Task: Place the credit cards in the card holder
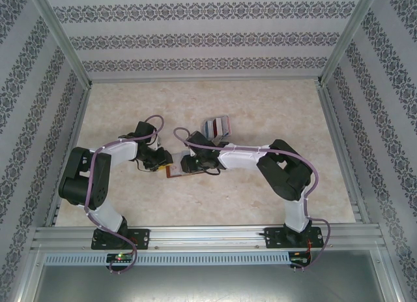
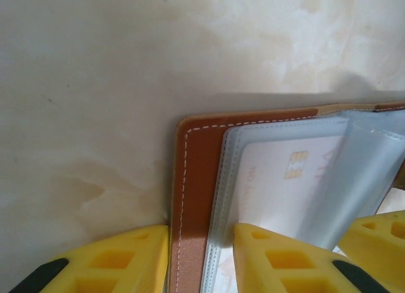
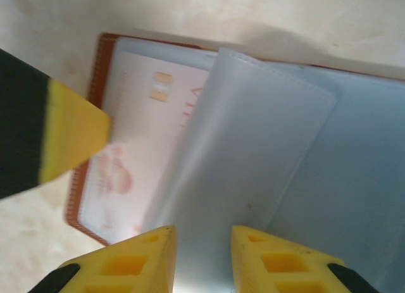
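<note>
Right now both of my arms meet at the middle of the tabletop, over the one card holder, which lies opened flat with its brown cover down. My left jaws stand part spread astride its stitched brown edge, one yellow finger on the bare tabletop side and the other over the clear sleeves. They pinch nothing that I can see. My right jaws are part spread too. One loose clear sleeve leaf rises through the gap between their two fingers, not squeezed. I count one credit card inside a sleeve, pale with a gold chip, lying under that lifted leaf. Farther back on the tabletop, apart from the holder, rests a small overlapping bunch of credit cards, striped red, white and blue. How many are in the bunch I cannot tell.
</note>
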### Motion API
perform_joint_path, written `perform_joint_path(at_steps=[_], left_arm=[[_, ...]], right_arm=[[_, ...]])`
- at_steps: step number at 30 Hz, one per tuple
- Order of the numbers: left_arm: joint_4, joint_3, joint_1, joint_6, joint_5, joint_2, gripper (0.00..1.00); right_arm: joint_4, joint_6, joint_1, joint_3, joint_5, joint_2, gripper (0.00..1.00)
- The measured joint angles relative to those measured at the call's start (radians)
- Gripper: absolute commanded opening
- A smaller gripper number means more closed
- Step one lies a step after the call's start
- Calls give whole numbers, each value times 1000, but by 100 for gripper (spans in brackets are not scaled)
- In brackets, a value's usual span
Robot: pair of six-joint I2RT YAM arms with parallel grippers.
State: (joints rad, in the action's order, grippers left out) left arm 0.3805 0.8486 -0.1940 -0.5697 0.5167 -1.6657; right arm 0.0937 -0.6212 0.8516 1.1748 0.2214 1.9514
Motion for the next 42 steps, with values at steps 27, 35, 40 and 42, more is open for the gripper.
perform_joint_path(at_steps=[27,35,40,42], left_arm=[[-177,-70,213,-155,216,0,37],[-175,-74,219,-169,141,93,41],[-155,-74,209,-153,92,128,41],[-149,-74,204,-147,81,128,41]], right_arm=[[-237,-23,72,214,338,81,38],[-44,2,1,11,-24,-140,55],[53,-48,-30,-13,-132,-122,56],[65,-62,-18,-13,-137,-98,54]])
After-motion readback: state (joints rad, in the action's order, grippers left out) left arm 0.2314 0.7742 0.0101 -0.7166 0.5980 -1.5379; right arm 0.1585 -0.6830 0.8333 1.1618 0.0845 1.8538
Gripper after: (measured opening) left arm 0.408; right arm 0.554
